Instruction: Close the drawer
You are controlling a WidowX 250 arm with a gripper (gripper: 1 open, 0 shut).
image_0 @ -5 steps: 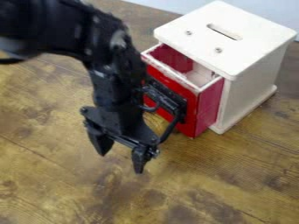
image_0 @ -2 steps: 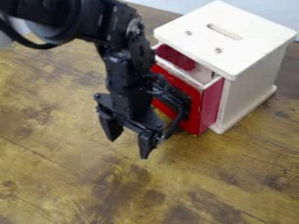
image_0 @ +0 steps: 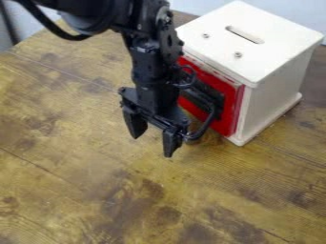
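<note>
The red drawer (image_0: 219, 99) sticks out a little from the left face of the cream-white housing (image_0: 254, 55). Its black front plate and loop handle (image_0: 199, 116) are partly hidden behind my arm. My gripper (image_0: 152, 135) points down at the table right in front of the drawer, its two black fingers (image_0: 170, 145) spread apart and open, with nothing between them. The hand looks pressed against the drawer's front and handle, though the exact contact is hidden.
The housing has a slot on its top and stands at the right on a worn wooden table (image_0: 76, 181). My black arm (image_0: 109, 14) comes in from the upper left.
My gripper has moved right and up the picture toward the housing, staying open. The drawer now sticks out less than it did a second ago.
</note>
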